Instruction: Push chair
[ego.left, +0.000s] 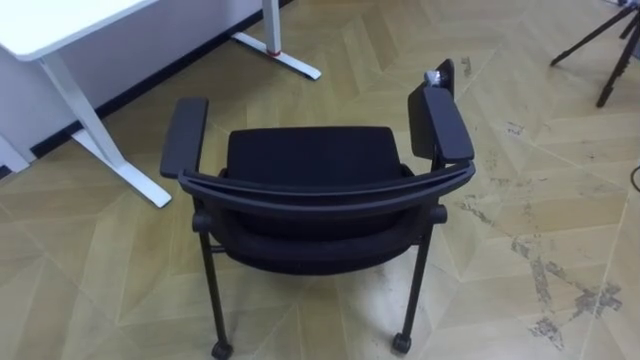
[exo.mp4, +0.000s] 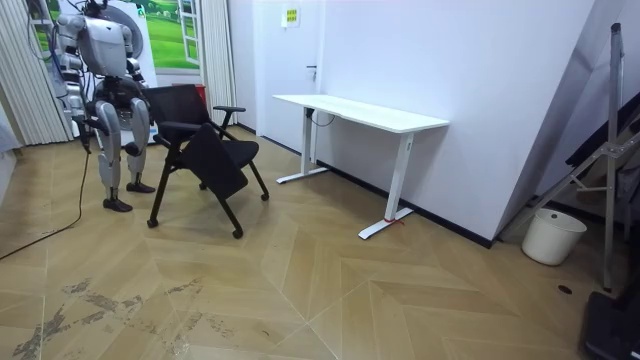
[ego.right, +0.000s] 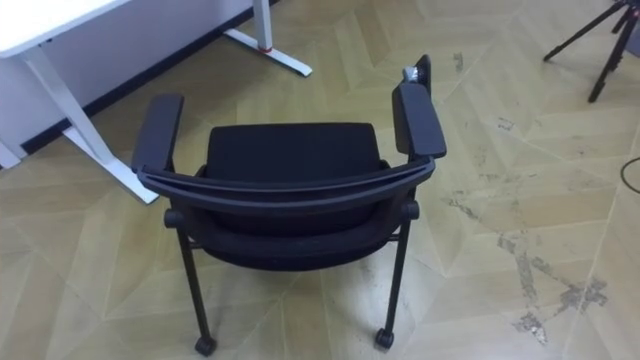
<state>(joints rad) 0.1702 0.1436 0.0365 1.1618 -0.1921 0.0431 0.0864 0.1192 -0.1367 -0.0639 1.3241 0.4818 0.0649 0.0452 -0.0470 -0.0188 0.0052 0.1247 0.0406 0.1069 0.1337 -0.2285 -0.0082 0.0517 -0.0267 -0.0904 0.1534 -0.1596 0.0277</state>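
Black padded chair (ego.left: 310, 190) with armrests and castors stands on the wooden herringbone floor (ego.left: 560, 200). A white desk (ego.left: 60, 30) is off its front left and black tripod legs (ego.left: 605, 50) are far right. The robot stands just behind the backrest, its right hand (exo.mp4: 87, 140) hanging by its thigh. I cannot tell how either hand's fingers are set.

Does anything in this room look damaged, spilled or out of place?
Only the light herringbone wood floor stands out: it carries pale grey scuff marks, streaks and blotches, to the right of the black armchair on castors, running toward the eye view's lower right. The chair itself looks whole, and nothing seems spilled.
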